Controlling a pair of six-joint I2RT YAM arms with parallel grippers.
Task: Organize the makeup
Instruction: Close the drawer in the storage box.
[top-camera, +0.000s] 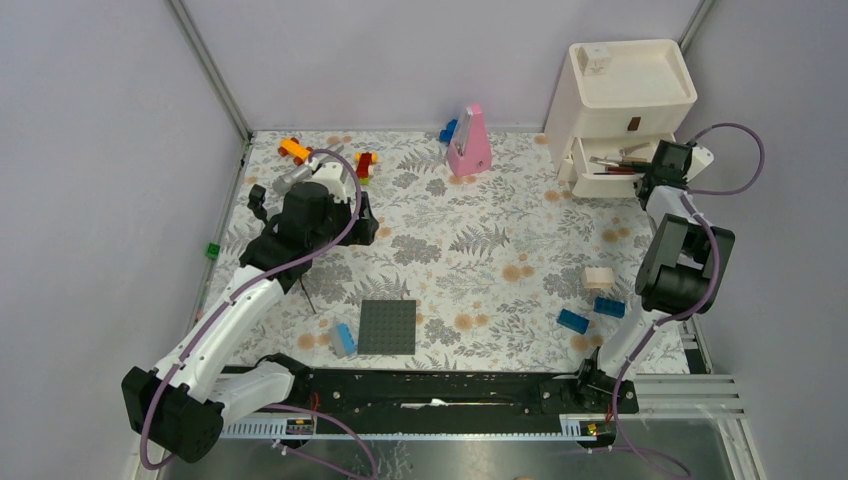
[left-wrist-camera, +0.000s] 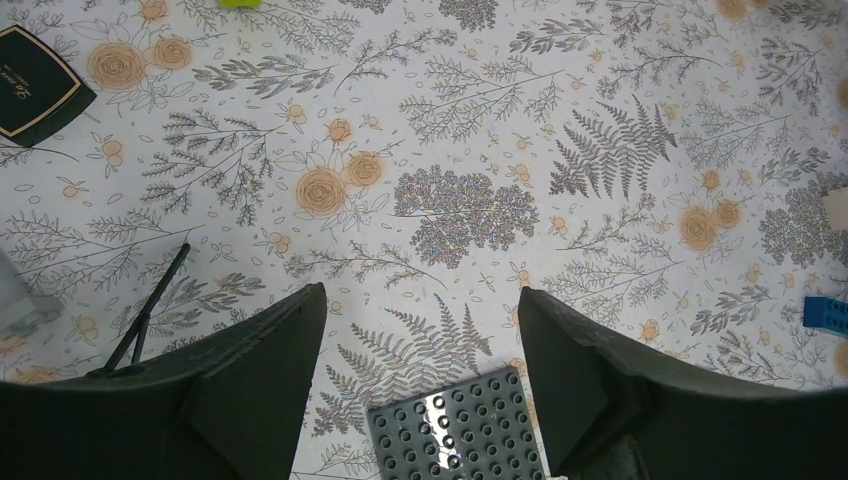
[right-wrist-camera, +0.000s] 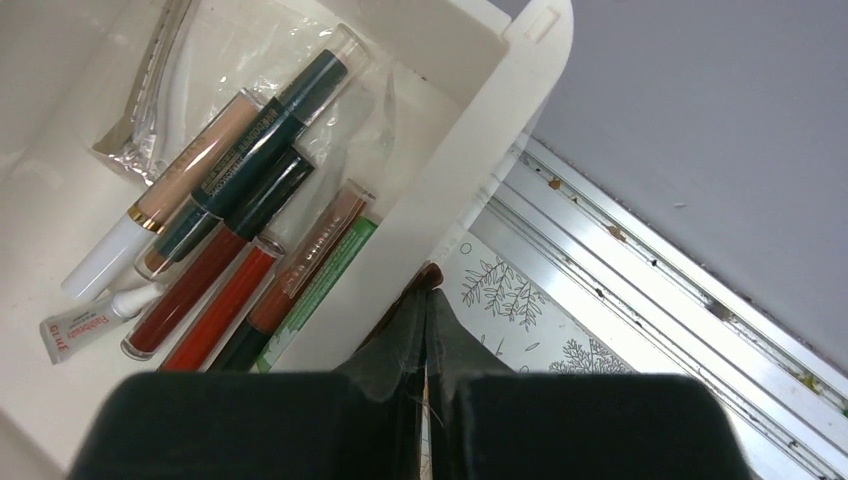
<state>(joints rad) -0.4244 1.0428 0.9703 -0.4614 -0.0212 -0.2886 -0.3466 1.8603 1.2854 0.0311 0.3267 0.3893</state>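
Okay, so going big to small: the table (top-camera: 480, 250) with the flowery cloth is taking up most of the top view, and the white organizer (top-camera: 630, 90) is sitting at about 2 o'clock on it. Its drawer (right-wrist-camera: 480, 130) is hanging open, and a bunch of the makeup is already lying inside, mostly red, dark green and peach sticks (right-wrist-camera: 240, 250) side by side.

The right gripper (right-wrist-camera: 428, 300) is parked right at the drawer's front wall with its fingers pressed together. The drawer's brown pull tab is clamped between them. The left gripper (left-wrist-camera: 420, 292) is hovering at 9 o'clock with its fingers spread wide and nothing in them. The grey studded plate (left-wrist-camera: 455, 430) is showing just below it in the wrist view.

Loose makeup is waiting on the cloth: a beige sponge block (top-camera: 598, 277) around 4 o'clock, near some blue bricks, and a thin black brush (left-wrist-camera: 150, 310) around 8 o'clock.

What I'm worrying about:
- The closed right claw is sitting so tight to the drawer wall that a sideways swing could shove the drawer or tip the organizer.
- That brush is lying flat and skinny, so wide fingers could skid it away.
- A left claw dropping straight down could end up grabbing the studded plate instead.
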